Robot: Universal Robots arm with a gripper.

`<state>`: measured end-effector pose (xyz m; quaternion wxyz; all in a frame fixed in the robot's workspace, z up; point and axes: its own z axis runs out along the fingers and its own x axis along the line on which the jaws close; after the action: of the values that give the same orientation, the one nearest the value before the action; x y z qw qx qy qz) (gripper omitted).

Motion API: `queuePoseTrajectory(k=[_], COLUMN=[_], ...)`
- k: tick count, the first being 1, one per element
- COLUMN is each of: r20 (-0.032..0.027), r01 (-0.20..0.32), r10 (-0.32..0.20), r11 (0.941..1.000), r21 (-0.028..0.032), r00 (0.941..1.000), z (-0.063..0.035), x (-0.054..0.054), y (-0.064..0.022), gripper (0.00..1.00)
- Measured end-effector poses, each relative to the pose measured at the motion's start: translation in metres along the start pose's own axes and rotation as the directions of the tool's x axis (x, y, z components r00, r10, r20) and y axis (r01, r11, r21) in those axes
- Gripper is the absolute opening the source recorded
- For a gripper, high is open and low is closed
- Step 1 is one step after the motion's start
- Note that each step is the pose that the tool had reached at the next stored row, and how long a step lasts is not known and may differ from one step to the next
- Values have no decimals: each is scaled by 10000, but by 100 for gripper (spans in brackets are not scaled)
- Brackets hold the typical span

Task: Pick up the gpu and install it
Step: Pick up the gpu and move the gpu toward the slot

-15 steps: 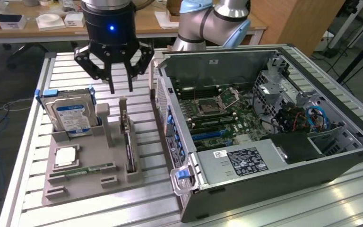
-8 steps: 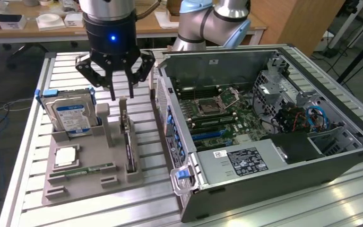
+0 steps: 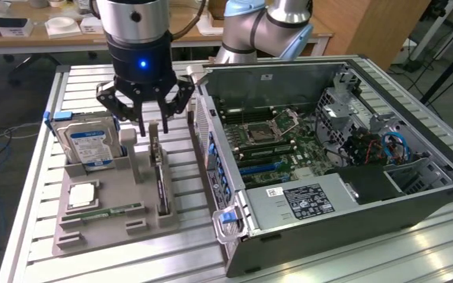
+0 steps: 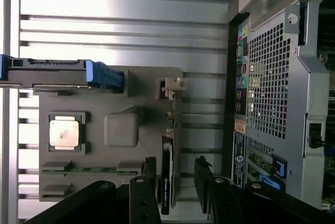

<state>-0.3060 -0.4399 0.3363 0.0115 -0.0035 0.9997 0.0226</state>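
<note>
While the black gripper (image 3: 153, 127) hangs over the grey moulded tray (image 3: 116, 233), its fingers stand spread on either side of the gpu (image 3: 160, 177), a thin black circuit card set on edge in a slot. Same tray: upright silver hard drive (image 3: 89, 144), flat square processor (image 3: 81, 196), narrow green memory stick (image 3: 104, 211). An open black metal computer case (image 3: 329, 147) stands just beside, on the ribbed aluminium table (image 3: 30, 177).
</note>
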Motion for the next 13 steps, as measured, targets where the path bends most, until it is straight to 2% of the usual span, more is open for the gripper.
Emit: queuePoseTrajectory(k=[13], r20=[1], r01=[1], r10=[-1], r11=[10000], r21=[-1], r00=[10000], z=[227], x=[6], y=[-202], gripper=[43])
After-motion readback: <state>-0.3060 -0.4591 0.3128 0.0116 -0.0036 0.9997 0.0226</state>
